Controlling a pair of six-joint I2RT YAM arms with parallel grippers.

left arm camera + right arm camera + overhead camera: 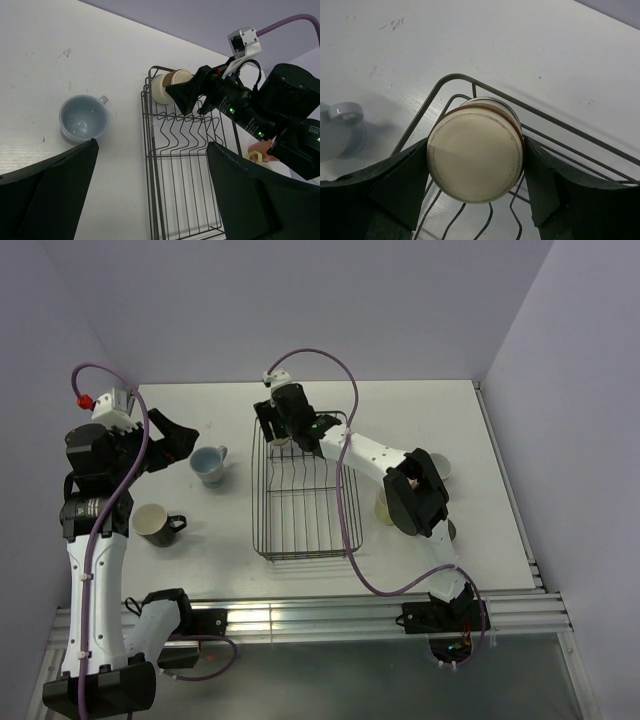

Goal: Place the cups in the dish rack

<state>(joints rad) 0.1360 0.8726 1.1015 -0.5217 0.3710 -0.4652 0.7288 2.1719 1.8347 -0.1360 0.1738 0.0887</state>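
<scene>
Spanning the middle of the white table (480, 420), the black wire dish rack (300, 556) carries nothing I can see except at its far left corner. There the right gripper (277, 428) clamps a tan tumbler (475, 155) by its sides, base towards the wrist camera and mouth down, just inside the rim wire. Whether it rests on the wires I cannot tell. The left gripper (180, 443) hangs with jaws spread wide, holding nothing, beside the pale blue-grey mug (208, 464). The black mug (155, 524) stands nearer the bases. Other cups sit partly hidden behind the right arm. So close to the corner, a tilted tumbler let go may catch the rim or a divider and topple out onto the table.
</scene>
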